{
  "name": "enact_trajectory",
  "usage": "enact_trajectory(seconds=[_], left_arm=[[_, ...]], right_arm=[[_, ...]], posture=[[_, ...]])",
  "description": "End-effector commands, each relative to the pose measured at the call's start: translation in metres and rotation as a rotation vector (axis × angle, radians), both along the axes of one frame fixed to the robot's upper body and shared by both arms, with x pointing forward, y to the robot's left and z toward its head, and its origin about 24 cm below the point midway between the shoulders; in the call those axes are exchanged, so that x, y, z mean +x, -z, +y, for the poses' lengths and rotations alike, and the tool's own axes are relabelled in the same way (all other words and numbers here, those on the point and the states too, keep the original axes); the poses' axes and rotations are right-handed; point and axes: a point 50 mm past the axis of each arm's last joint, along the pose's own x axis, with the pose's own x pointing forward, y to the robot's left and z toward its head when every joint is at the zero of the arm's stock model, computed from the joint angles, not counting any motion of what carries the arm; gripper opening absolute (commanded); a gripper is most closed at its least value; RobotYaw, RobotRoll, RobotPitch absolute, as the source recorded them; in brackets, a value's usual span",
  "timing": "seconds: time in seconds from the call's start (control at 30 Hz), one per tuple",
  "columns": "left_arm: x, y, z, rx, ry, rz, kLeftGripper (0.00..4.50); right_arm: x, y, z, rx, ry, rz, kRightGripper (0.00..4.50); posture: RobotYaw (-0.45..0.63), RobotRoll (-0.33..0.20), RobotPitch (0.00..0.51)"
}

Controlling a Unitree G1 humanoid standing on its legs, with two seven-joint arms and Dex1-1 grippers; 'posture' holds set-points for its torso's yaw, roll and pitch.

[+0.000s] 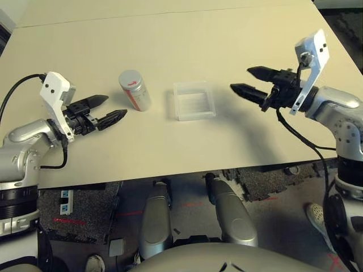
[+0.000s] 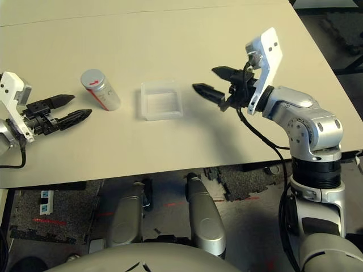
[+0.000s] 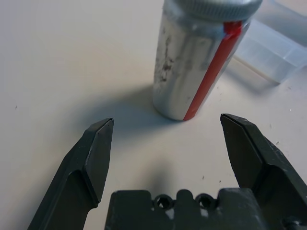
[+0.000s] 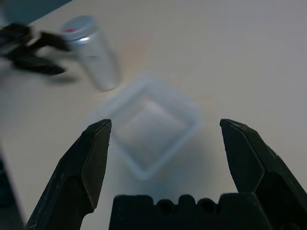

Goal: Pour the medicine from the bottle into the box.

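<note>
Two pincers wide apart and empty above the tabletop (image 1: 170,34), seen from the head: left pincer (image 1: 108,109) just beside the capped, upright bottle (image 1: 134,89), right pincer (image 1: 249,81) beyond the box (image 1: 194,100) on the bottle's far side. Probably approach stage; next, closing on the bottle. From left wrist: bottle (image 3: 201,57) ahead, untouched. From right wrist: box (image 4: 148,127) ahead, bottle (image 4: 93,50) beyond.
</note>
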Motion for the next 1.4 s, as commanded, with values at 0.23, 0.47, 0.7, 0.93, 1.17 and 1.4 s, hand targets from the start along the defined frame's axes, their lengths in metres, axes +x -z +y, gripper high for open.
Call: enact_trajectory(seconds=[0.23,0.47,0.7,0.93,1.17,1.4], left_arm=[[0.010,0.007,-0.019,0.004,0.076,-0.019,4.47],[0.020,0.012,-0.028,0.012,0.093,-0.039,4.47],[0.029,0.018,-0.033,0.009,0.091,-0.057,4.47],[0.038,0.023,-0.041,-0.007,0.089,-0.077,4.47],[0.043,0.026,-0.045,-0.015,0.079,-0.097,4.47],[0.047,0.025,-0.044,-0.016,0.063,-0.131,4.12]], right_arm=[[-0.002,-0.003,0.014,-0.044,-0.058,-0.013,4.50],[-0.001,-0.004,0.022,-0.047,-0.079,-0.028,4.50],[0.000,-0.005,0.029,-0.039,-0.089,-0.036,4.50],[0.001,-0.007,0.030,-0.033,-0.084,-0.045,4.50],[0.002,-0.007,0.030,-0.026,-0.078,-0.052,4.50],[0.004,-0.008,0.030,-0.022,-0.075,-0.059,4.50]], posture=[[0.00,0.000,0.265],[-0.01,0.000,0.265],[-0.03,0.000,0.260],[-0.03,0.000,0.255],[-0.03,0.000,0.254],[-0.03,0.000,0.251]])
